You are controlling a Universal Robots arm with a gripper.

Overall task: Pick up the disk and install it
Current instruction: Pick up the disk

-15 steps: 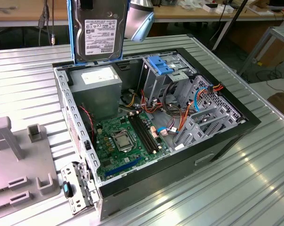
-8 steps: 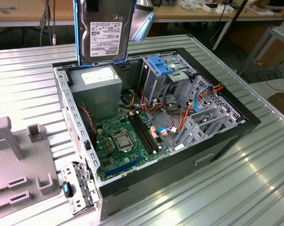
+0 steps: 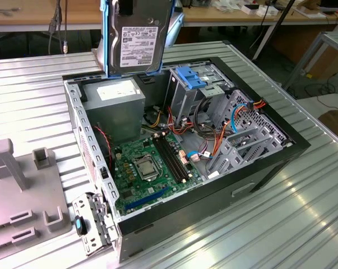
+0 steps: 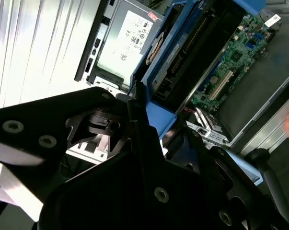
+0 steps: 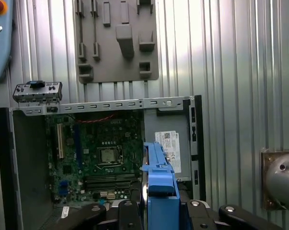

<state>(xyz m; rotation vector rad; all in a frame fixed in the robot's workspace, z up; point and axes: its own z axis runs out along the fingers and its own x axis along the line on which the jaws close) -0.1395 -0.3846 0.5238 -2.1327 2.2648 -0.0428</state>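
"What's the claw (image 5: 158,209) doing up there?"

"It's gripping the disk (image 3: 136,36). The jaws are pressing in on the blue frame from either side (the first wrist view is showing that best), so I'd call it clamped shut on it."

"Why is it hanging on edge like that?"

"Because the claw is pinching the two flat sides, I'd say. That's leaving the disk dangling straight below the claw, in the air and touching nothing else."

"And what's lying underneath?"

"The computer case (image 3: 258,179) is lying on its side on the ribbed table (image 3: 303,224) with its cover off, probably so the claw can reach in from above. The power supply (image 3: 114,100) and the green circuit board (image 3: 152,162) are sitting well below the claw, and the disk is hanging clear above the case walls."
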